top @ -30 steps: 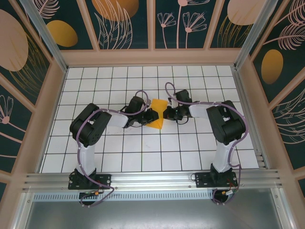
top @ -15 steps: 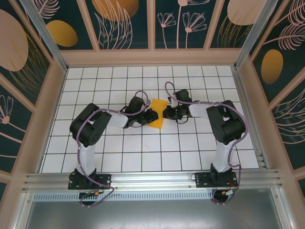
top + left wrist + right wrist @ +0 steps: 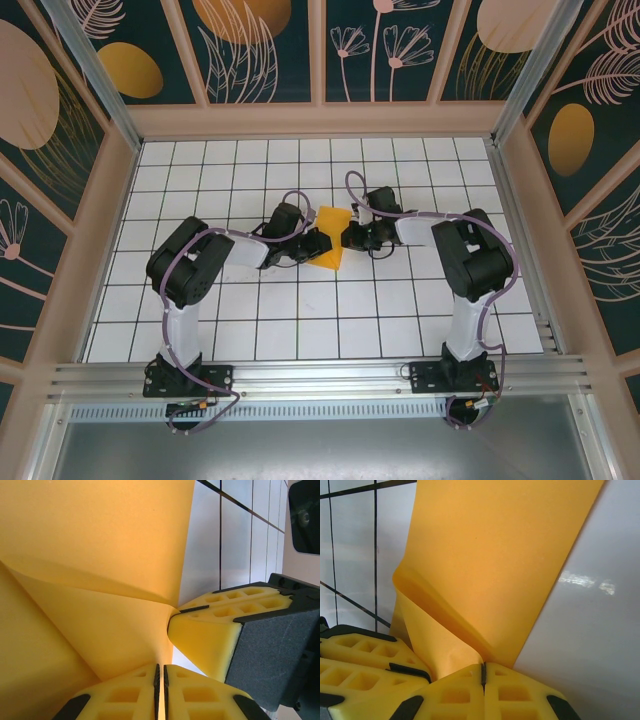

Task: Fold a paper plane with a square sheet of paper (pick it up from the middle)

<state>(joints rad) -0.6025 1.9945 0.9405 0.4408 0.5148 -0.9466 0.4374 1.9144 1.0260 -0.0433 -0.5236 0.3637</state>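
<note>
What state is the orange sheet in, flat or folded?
Partly folded. The square sheet of paper bends over itself, the crease running into the left end effector and right end effector, the left slightly open, the right shut on it.

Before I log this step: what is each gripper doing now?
Left gripper: slightly open, at the orange paper.
Right gripper: closed, pinching the same paper.

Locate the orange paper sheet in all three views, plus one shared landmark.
Top external: square sheet of paper mid-table, between the left gripper and right gripper.
Left wrist: sheet upper left, narrowing down into the slightly open fingers at bottom centre.
Right wrist: sheet upper centre, curling down into the shut fingers at bottom.
Shared landmark: white tiled table, black grid lines; right of the sheet in left wrist, left of it in right wrist.
</note>
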